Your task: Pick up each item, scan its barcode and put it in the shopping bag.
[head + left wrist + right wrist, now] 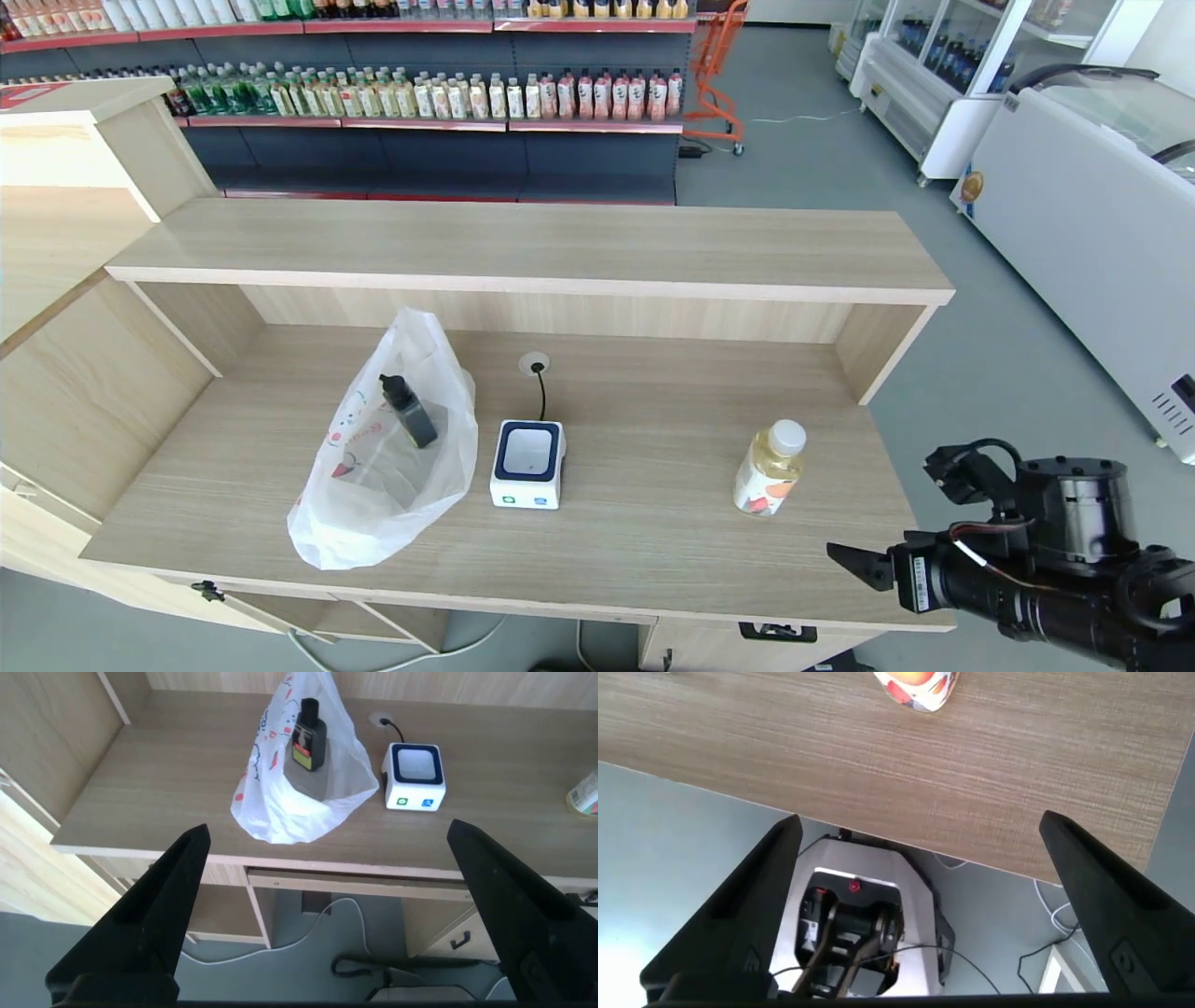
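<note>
Currently the bag (383, 485) stands open beside the scanner (528, 463), keeping transfers short; a dark bottle (409, 411) is already inside. The juice bottle (769, 467) stands on the counter (653, 532) near the right gripper (920, 826), so it is likely the next pick. Right gripper and left gripper (327, 833) both have fingers spread, empty.

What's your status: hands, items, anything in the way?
Both open, empty: left gripper, right gripper. On counter: bottle upright, right of scanner; dark bottle in bag. Nothing between right gripper and bottle.
</note>
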Controlling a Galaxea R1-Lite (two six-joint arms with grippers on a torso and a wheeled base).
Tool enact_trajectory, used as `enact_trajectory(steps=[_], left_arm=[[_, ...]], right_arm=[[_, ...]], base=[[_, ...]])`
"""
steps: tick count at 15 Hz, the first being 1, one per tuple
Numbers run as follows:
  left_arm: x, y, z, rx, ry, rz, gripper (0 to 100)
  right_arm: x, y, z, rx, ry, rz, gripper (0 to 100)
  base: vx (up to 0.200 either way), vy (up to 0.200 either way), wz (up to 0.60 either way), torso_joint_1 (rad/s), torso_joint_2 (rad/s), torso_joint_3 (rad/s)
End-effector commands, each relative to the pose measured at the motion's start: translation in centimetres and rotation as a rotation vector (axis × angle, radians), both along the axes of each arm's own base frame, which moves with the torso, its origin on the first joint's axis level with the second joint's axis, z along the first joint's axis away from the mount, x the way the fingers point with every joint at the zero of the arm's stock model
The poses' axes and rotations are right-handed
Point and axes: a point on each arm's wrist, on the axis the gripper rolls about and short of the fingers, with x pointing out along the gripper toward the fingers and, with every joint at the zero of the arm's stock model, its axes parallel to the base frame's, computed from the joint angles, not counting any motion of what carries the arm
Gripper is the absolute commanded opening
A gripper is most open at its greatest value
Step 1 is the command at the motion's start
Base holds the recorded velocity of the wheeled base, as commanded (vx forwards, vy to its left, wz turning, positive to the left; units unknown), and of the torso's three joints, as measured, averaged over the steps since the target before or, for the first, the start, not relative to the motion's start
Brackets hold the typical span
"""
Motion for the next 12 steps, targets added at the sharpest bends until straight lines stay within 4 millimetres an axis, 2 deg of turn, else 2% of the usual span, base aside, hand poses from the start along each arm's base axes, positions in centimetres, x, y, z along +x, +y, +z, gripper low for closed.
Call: enact_trajectory(steps=[1, 4, 9, 12], left_arm=[[0.0, 0.0, 0.0, 0.000, -0.001, 0.000, 100], [0.0, 0.0, 0.0, 0.000, -0.001, 0.000, 100], [0.0, 0.0, 0.0, 0.000, -0.001, 0.000, 100], [0.0, 0.0, 0.0, 0.000, -0.001, 0.000, 100]], right_arm=[[0.7, 0.2, -0.8, 0.000, 0.000, 0.001, 100], [2.2, 0.7, -2.8, -0.024, -0.054, -0.040, 100], [3.0, 1.9, -3.9, -0.024, -0.088, -0.014, 100], [3.8, 2.0, -5.4, -0.052, -0.125, -0.023, 100]], base=[[0.000, 0.000, 0.00, 0.000, 0.00, 0.000], [0.000, 0.000, 0.00, 0.000, 0.00, 0.000], [0.000, 0.000, 0.00, 0.000, 0.00, 0.000], [0.000, 0.000, 0.00, 0.000, 0.00, 0.000]])
